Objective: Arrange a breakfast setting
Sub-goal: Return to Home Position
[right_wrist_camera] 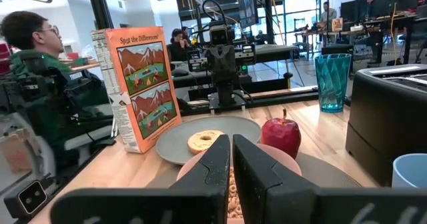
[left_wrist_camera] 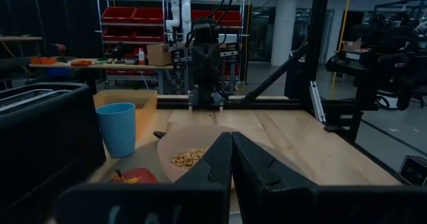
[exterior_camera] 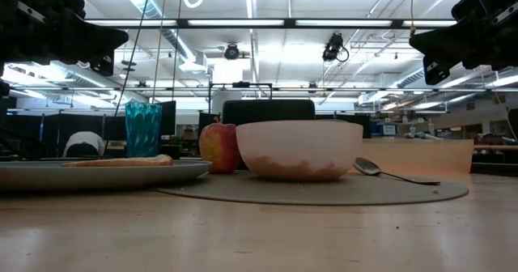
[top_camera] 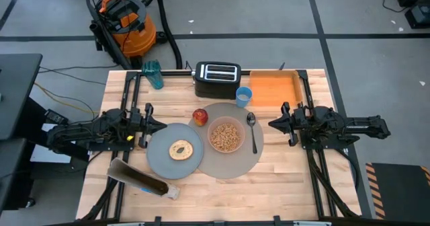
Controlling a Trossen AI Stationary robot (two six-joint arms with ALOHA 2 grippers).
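Observation:
The large grey mat (top_camera: 236, 160) lies mid-table. On it stand the pink bowl (top_camera: 226, 135) with cereal and the metal spoon (top_camera: 252, 130) to its right. The grey-blue plate (top_camera: 166, 162) lies at the mat's left edge and bears the bagel (top_camera: 181, 149). The red apple (top_camera: 200, 117) stands at the mat's far left rim. The blue cup (top_camera: 244, 96) stands beyond the mat. My left gripper (top_camera: 160, 125) is shut and empty, in the air left of the apple. My right gripper (top_camera: 271, 123) is shut and empty, in the air right of the spoon.
A black toaster (top_camera: 217, 79) and an orange tray (top_camera: 274, 89) stand at the far edge. A teal glass (top_camera: 153, 74) stands at the far left. A cereal box (right_wrist_camera: 137, 87) stands upright near the front left. A person (right_wrist_camera: 30, 44) sits beyond the table's left side.

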